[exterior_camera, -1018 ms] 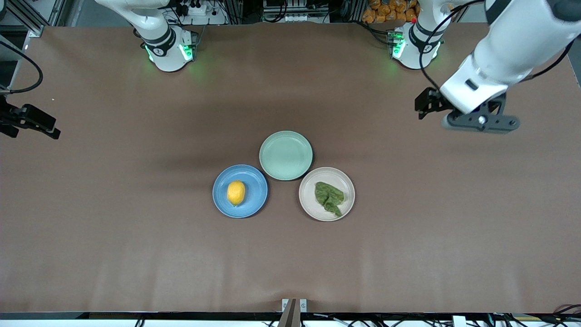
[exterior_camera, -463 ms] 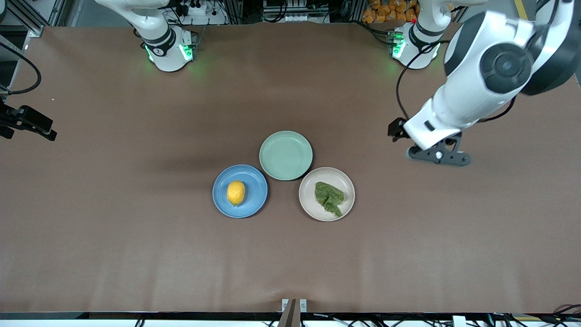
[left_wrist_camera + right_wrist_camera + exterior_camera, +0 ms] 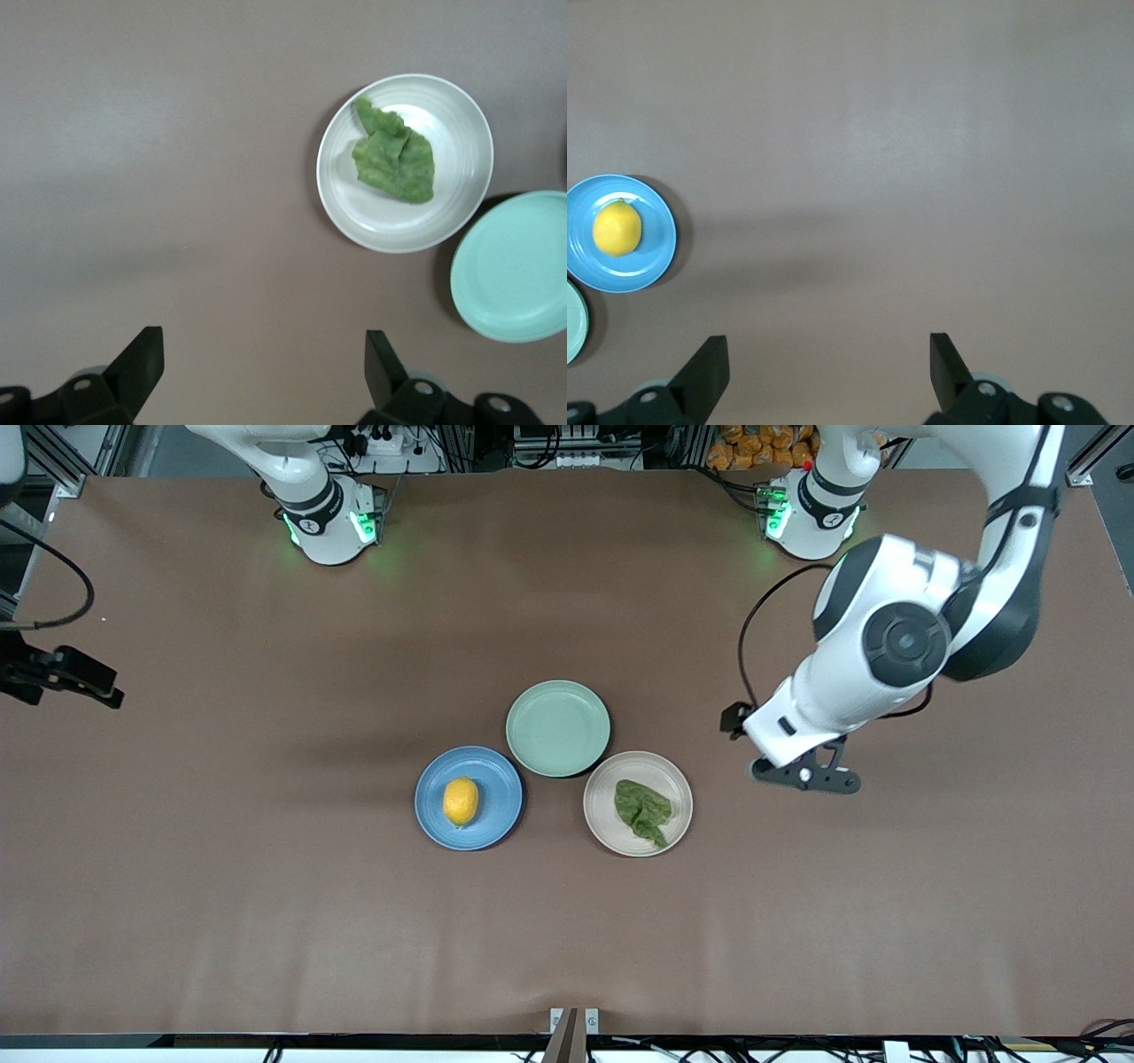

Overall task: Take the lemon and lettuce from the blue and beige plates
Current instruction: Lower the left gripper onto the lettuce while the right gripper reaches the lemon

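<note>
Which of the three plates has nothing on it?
The mint-green plate, farthest from the front camera. The blue plate holds the lemon, the beige plate the lettuce.

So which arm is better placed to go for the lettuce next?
Left. The left gripper is open over bare table beside the beige plate holding the lettuce. The right gripper, also open, waits at the right arm's end of the table.
</note>
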Tool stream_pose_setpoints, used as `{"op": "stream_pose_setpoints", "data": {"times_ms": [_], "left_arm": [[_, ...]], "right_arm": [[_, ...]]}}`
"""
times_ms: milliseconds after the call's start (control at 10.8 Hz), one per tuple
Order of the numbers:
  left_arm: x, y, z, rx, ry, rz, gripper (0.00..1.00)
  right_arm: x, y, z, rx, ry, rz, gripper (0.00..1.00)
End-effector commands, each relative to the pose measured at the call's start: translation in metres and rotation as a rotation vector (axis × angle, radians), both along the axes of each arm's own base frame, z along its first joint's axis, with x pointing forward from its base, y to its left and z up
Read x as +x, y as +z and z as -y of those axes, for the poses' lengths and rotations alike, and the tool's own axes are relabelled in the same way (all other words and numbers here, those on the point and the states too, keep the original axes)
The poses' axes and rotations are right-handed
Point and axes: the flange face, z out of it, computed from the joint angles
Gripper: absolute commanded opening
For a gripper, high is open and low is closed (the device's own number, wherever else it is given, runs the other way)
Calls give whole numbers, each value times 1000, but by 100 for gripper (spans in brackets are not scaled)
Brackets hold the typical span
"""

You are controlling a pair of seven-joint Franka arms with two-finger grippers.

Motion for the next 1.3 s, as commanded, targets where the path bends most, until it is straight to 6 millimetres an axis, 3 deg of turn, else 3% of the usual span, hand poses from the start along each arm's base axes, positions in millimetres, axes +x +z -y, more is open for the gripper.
{"op": "stream_pose_setpoints", "data": {"times_ms": [0, 463, 740, 1203], "left_arm": [[12, -16, 6, -21, 57, 11, 100], [21, -57, 34, -48, 162, 58, 100], [26, -78, 44, -60, 253, 71, 100], [28, -126, 77, -102, 306, 124, 100]], "right_arm": [[1, 1, -11, 1, 12, 0, 100], [17, -39, -35, 6, 49, -75, 100], [29, -63, -74, 3, 44, -78, 100], [56, -128, -141, 85, -61, -83, 100]]}}
